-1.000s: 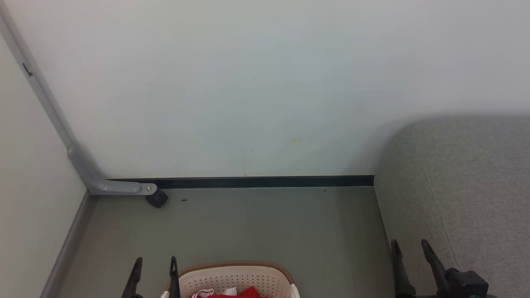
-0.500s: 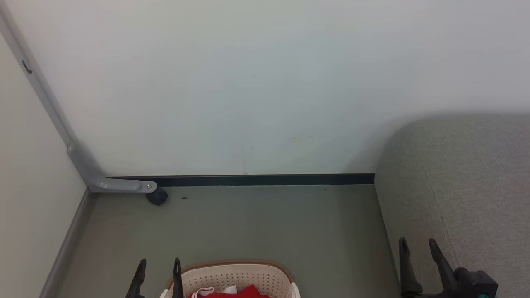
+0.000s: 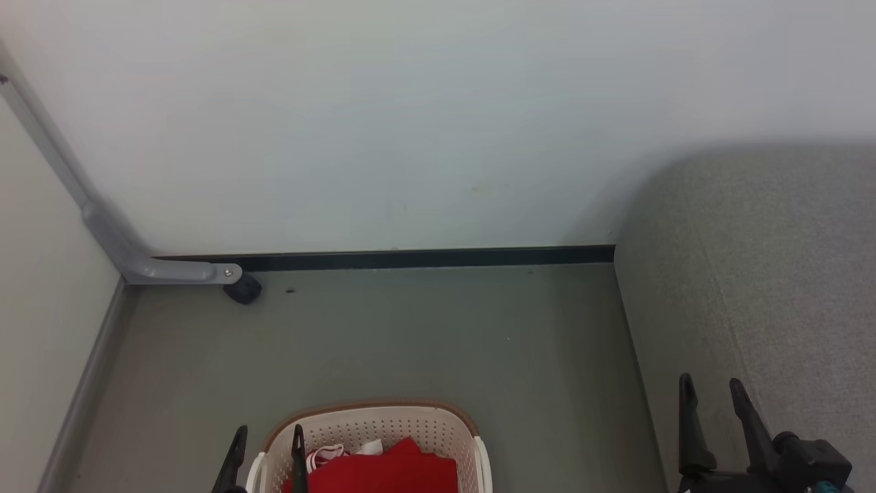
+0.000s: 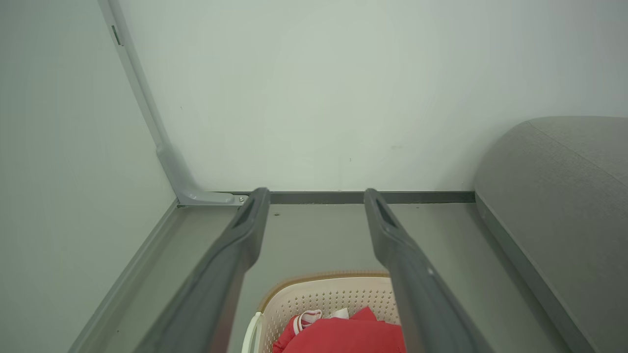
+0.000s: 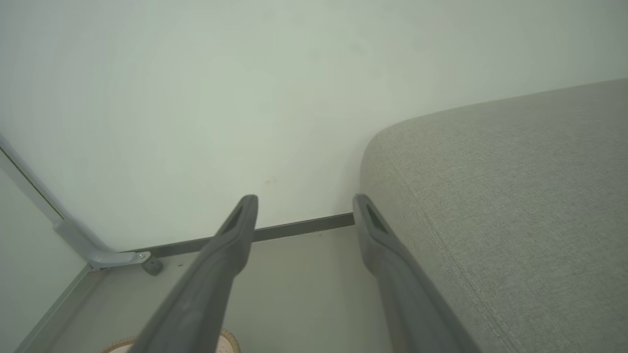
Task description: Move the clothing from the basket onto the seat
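Note:
The cream-white basket (image 3: 383, 421) with a brown rim stands on the floor at the bottom middle of the head view. Red clothing (image 3: 390, 472) with striped white trim lies inside it. My left gripper (image 3: 268, 437) hangs open over the basket's left rim, nothing between its fingers. The left wrist view shows the basket (image 4: 324, 294) and clothing (image 4: 343, 333) below the left gripper (image 4: 316, 196). My right gripper (image 3: 708, 387) stands open in front of the grey seat (image 3: 773, 274), empty. In the right wrist view the right gripper (image 5: 304, 202) points toward the seat (image 5: 490, 196) corner.
A pale wall with a dark skirting board (image 3: 410, 258) closes the back. A grey metal bracket with a black caster (image 3: 241, 289) sits in the left corner. Bare grey-green floor (image 3: 410, 335) lies between basket, wall and seat.
The head camera has tilted down, so more of the basket and red clothing shows. Both grippers stay open, and the right one sits slightly further right in the picture.

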Controlling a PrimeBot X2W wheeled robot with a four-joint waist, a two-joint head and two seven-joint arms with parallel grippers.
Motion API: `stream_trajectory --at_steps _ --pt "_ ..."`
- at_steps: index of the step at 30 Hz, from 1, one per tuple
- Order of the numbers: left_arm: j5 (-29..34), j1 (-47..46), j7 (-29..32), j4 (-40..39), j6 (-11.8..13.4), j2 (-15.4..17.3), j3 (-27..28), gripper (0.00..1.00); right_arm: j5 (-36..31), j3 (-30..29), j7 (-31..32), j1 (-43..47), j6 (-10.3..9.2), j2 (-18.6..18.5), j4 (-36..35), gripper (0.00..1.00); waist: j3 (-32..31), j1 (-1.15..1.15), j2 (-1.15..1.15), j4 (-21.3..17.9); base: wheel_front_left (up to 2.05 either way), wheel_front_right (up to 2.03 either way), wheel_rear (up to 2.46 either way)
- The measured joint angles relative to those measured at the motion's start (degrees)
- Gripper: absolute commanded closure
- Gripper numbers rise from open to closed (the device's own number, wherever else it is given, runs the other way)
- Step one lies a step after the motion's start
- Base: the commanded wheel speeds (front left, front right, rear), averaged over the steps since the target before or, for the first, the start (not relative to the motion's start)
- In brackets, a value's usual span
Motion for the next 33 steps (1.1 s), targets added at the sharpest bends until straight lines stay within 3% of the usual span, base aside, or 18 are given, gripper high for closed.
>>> stream_trajectory --at_steps 6,12,27,33 --pt "2.7 -3.0 0.0 0.8 -0.1 0.0 -1.9 0.00 -0.5 -0.8 0.0 1.0 -0.90 0.0 -1.2 0.00 4.2 0.01 0.00 -1.2 0.00 0.00 0.00" --pt "5.4 -6.5 0.0 3.7 -2.5 1.3 -4.2 0.00 -2.0 -1.8 0.0 2.3 -1.78 -0.9 -2.3 0.00 8.8 0.01 0.00 -2.8 0.00 0.00 0.00" --pt "16.0 -16.0 0.0 15.7 -7.6 10.6 -10.5 0.00 -3.9 -1.6 0.0 2.2 -2.30 -0.9 -6.5 0.00 21.2 0.01 0.01 -7.8 0.00 0.00 0.00" --pt "18.0 -21.1 0.1 21.5 -7.6 12.2 -10.8 0.00 -4.3 -0.8 0.0 1.0 -2.61 -0.4 -8.8 0.00 26.4 0.01 0.01 -10.0 0.00 0.00 0.00"
